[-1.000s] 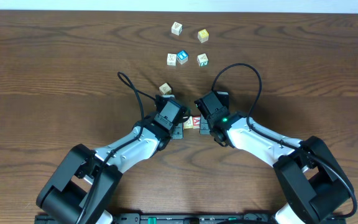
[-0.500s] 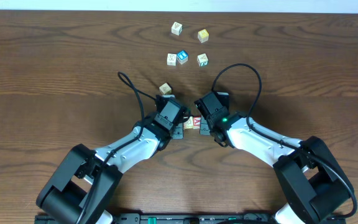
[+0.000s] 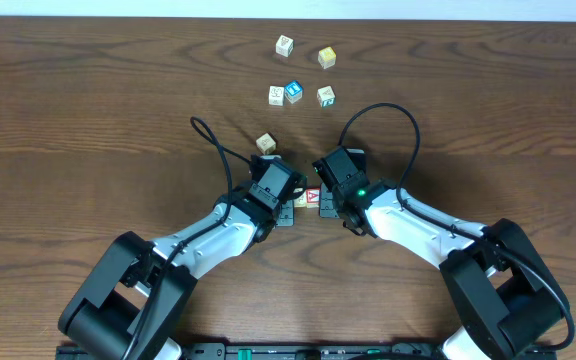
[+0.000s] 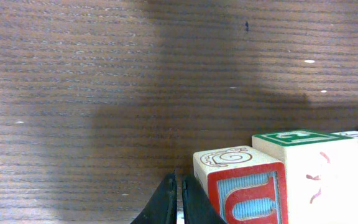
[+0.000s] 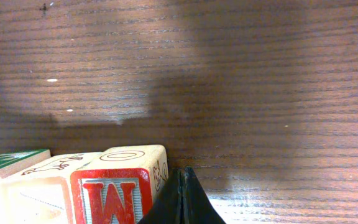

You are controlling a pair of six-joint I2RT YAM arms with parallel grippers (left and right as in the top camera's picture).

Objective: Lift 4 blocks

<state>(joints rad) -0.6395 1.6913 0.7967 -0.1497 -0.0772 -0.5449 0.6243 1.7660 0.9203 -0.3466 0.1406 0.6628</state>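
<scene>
A short row of wooden blocks (image 3: 309, 199) is between my two grippers. In the left wrist view, the near end is a block with a red U face (image 4: 247, 194), and a green-topped cream block (image 4: 294, 139) stands beside it. In the right wrist view, the other end is a block with a red W face (image 5: 112, 198). My left gripper (image 4: 179, 185) is shut with nothing in it, its outer side against the U block. My right gripper (image 5: 182, 178) is shut and empty, against the W block. Whether the row is off the table cannot be told.
Loose cubes lie farther back on the wooden table: two at the top (image 3: 284, 45) (image 3: 327, 57), a trio with a blue-faced one (image 3: 293, 92) in the middle, and a single cube (image 3: 266, 143) just behind the left gripper. Black cables arch over both wrists.
The left gripper's fingers have closed fully. The block row has shifted slightly to the left between the two grippers. The arms have barely moved.
</scene>
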